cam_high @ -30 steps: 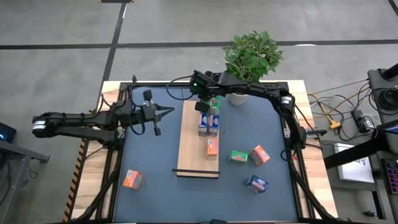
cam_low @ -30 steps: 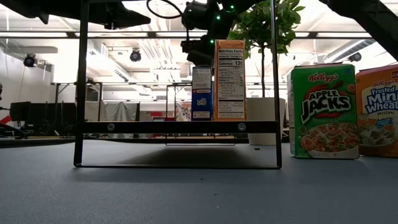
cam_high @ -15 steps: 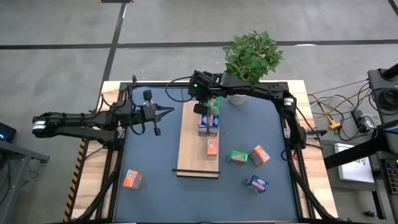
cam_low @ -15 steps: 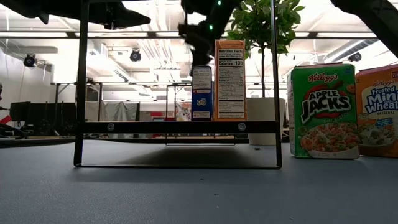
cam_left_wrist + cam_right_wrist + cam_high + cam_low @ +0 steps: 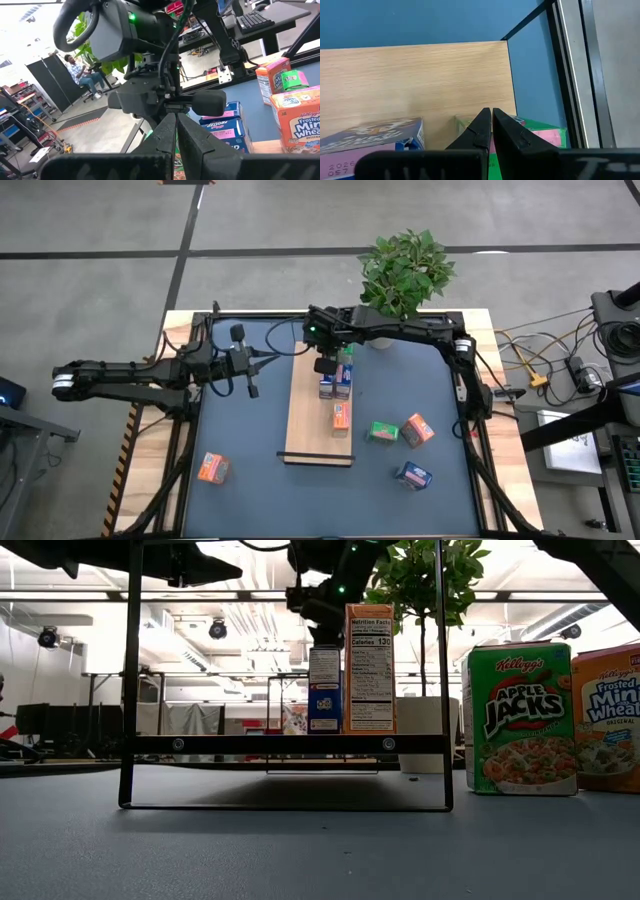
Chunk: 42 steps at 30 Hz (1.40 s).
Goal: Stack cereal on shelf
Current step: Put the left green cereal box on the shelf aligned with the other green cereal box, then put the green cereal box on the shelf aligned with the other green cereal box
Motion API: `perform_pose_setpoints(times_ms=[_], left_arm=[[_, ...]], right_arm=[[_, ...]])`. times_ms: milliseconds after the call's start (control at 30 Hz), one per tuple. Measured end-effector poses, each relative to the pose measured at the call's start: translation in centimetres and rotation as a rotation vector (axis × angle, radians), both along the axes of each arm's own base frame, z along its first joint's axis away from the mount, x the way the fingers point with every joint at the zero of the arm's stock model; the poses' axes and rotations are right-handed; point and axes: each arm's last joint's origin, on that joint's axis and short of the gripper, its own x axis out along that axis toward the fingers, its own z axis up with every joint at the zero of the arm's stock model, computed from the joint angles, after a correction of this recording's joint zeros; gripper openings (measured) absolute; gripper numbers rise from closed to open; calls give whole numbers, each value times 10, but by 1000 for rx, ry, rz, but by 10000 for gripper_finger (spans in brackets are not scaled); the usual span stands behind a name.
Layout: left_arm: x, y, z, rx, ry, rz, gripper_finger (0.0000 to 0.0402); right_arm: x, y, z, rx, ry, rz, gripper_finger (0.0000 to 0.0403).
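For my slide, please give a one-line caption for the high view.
Right gripper, shut, hovers over cereal boxes on the shelf; four boxes lie on the blue table.

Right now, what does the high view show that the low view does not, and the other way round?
Only the high view shows the whole shelf from above, the waiting left claw shut off its left side, an orange box near the table's front left corner, and a blue box at front right. Only the low view shows the box fronts: a green Apple Jacks box and a Frosted Mini-Wheats box standing on the mat, plus the room behind. Both show the right claw shut above the boxes standing on the shelf, and the potted plant.
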Motion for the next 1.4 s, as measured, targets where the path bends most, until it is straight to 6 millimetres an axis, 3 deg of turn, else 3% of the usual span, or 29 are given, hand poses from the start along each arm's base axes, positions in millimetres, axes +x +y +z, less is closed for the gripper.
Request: perform_pose_setpoints(times_ms=[1067, 1233, 1400], left_arm=[[0, 0, 0, 0, 0, 0, 0], [0, 0, 0, 0, 0, 0, 0], [0, 0, 0, 0, -2, 0, 0]], right_arm=[[-1, 1, 0, -3, 12, 6, 9], [-6, 12, 16, -9, -25, 20, 9], [-13, 42, 42, -4, -99, 57, 9]])
